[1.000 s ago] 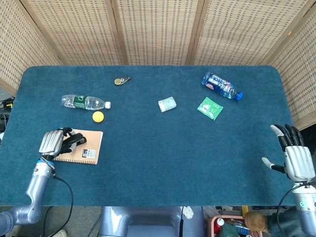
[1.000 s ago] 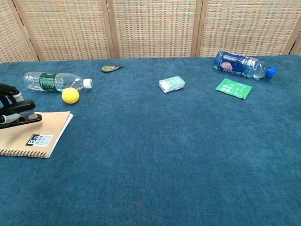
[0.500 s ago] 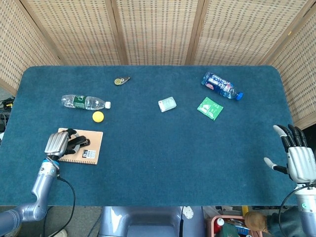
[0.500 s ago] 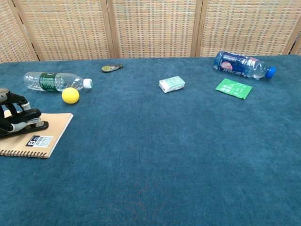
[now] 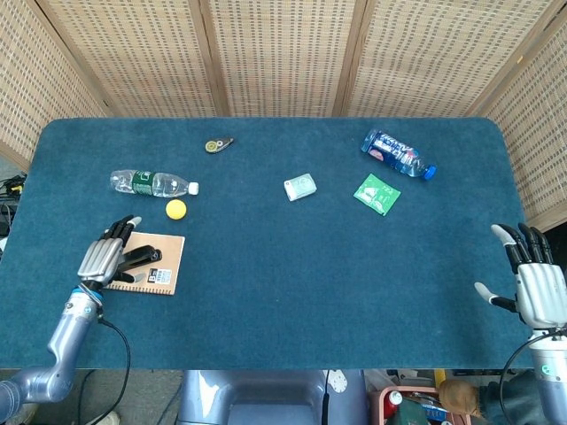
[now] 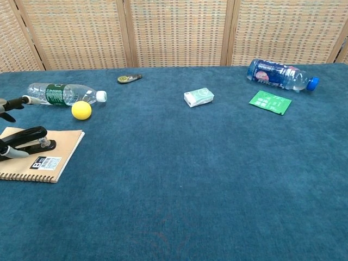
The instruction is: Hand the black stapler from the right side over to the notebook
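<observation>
The black stapler (image 5: pixel 140 258) (image 6: pixel 26 140) lies on the tan spiral notebook (image 5: pixel 168 267) (image 6: pixel 51 157) at the table's front left. My left hand (image 5: pixel 107 258) is at the stapler's left end with its fingers (image 6: pixel 12 101) stretched out, no longer wrapped around it. Whether the thumb still touches the stapler I cannot tell. My right hand (image 5: pixel 537 285) hovers at the front right edge of the table, fingers spread, holding nothing. Only the head view shows it.
A clear water bottle (image 5: pixel 151 183) and a yellow ball (image 5: pixel 176 209) lie just behind the notebook. Farther back are a small dark round item (image 5: pixel 217 144), a white packet (image 5: pixel 300 187), a green packet (image 5: pixel 377 194) and a blue bottle (image 5: pixel 397 153). Wicker screens stand behind the blue table (image 5: pixel 283 292).
My left hand opened its fingers, letting the stapler go. The right hand drifted slightly toward the table's front right edge.
</observation>
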